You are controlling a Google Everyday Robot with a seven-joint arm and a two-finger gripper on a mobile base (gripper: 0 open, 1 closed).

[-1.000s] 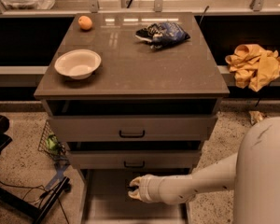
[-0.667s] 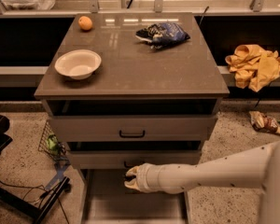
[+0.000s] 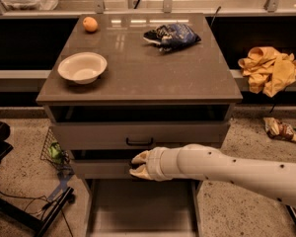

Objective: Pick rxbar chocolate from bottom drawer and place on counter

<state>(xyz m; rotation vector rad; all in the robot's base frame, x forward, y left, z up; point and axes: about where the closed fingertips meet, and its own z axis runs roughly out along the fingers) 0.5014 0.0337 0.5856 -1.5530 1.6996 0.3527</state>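
The claw [image 3: 139, 165] has risen from the bottom drawer [image 3: 138, 209] to the middle drawer [image 3: 101, 168] front; its grip state cannot be told. The rxbar chocolate is not discernible. The tabletop [image 3: 153, 75] carries a bowl [image 3: 82, 67], an orange [image 3: 90, 24] and a chip bag [image 3: 171, 35]. The floor [image 3: 19, 149] is speckled.

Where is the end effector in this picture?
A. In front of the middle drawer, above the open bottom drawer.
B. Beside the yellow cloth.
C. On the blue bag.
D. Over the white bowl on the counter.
A: the end effector is level with the front of the middle drawer, over the open bottom drawer and well below the counter.
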